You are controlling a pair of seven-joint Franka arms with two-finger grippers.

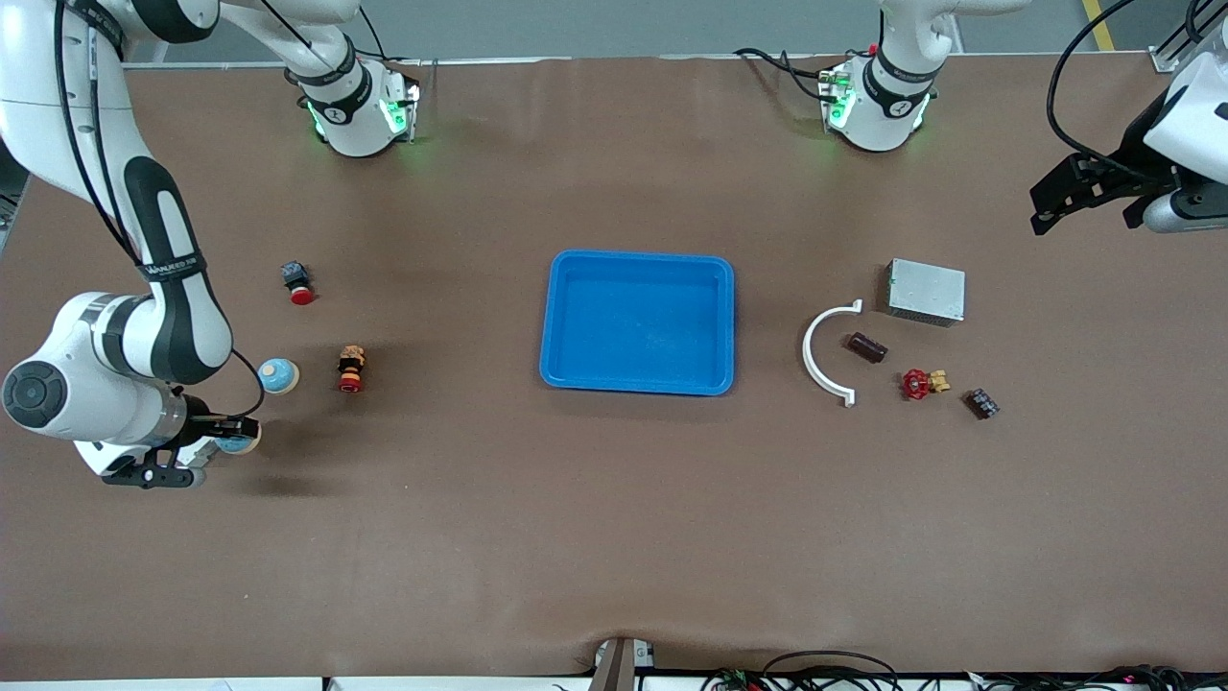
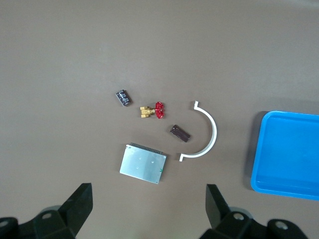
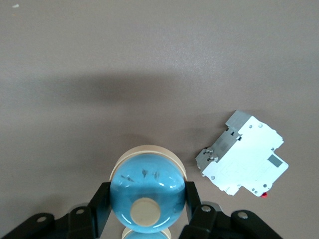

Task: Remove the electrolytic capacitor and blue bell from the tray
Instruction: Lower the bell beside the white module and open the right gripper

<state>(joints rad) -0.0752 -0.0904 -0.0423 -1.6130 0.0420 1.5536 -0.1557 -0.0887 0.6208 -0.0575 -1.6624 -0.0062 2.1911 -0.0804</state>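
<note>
A blue dome bell (image 3: 147,191) with a cream base and cream button hangs above the table at the right arm's end, with my right gripper (image 3: 147,199) shut on its sides. In the front view that gripper (image 1: 235,437) and the held bell (image 1: 242,442) show partly under the arm. A second blue bell (image 1: 278,375) stands on the table close by. The capacitor (image 1: 865,346), a small dark brown cylinder, lies toward the left arm's end beside a white curved clip (image 1: 820,355). My left gripper (image 1: 1082,203) hangs open and high over that end, with the capacitor (image 2: 180,133) well away from its fingers (image 2: 79,206).
A blue tray (image 1: 556,321) sits mid-table. Near the capacitor are a silver box (image 1: 926,291), a red-handled valve (image 1: 921,384) and a black block (image 1: 980,403). Near the bells are a red push button (image 1: 299,283), a red and yellow part (image 1: 351,369) and a white breaker (image 3: 244,154).
</note>
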